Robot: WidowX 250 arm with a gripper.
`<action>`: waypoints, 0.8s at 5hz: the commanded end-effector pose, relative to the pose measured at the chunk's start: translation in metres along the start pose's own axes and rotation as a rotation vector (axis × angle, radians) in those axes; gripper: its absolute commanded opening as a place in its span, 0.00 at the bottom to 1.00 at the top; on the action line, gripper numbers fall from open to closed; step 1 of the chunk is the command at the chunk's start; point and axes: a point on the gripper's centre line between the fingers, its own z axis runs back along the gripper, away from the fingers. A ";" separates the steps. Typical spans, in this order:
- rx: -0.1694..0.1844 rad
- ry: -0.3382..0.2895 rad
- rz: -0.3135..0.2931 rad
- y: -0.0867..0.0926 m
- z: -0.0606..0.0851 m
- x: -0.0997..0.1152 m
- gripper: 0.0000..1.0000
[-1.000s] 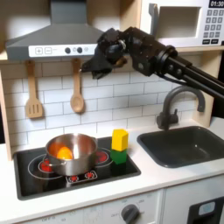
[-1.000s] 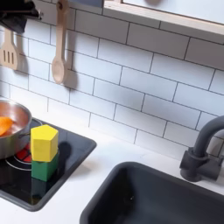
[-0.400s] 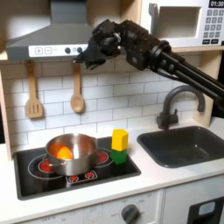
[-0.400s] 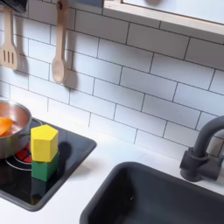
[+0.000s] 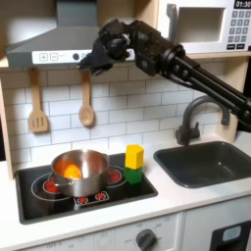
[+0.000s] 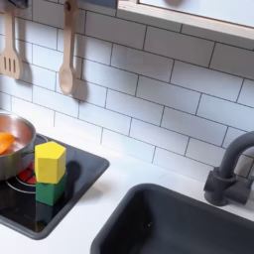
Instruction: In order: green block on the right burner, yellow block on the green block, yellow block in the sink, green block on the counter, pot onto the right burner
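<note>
Yellow, the small bright block [image 5: 134,156] rests on the small green cube [image 5: 132,175] on the black cooktop's [image 5: 44,198] burner at the first exterior view's right, beside the shiny steel pot [image 5: 80,173] holding an orange piece [image 5: 71,171]. The black gripper [image 5: 86,61] hangs high by the hood; its jaws' spread cannot be told. In the second exterior view, yellow block [image 6: 50,161] tops green cube [image 6: 51,190]; the dark grey sink [image 6: 174,223] adjoins the off-white counter [image 6: 99,213].

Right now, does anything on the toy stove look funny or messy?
Nothing is spilled or broken. The yellow block sits stacked on the green block, turned a little crooked on it. An orange piece lies in the pot.
</note>
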 end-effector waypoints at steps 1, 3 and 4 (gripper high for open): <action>-0.010 -0.013 0.003 -0.004 0.007 0.003 0.00; -0.010 -0.009 0.011 -0.004 0.006 0.004 0.00; -0.016 -0.013 0.007 -0.007 0.009 0.006 0.00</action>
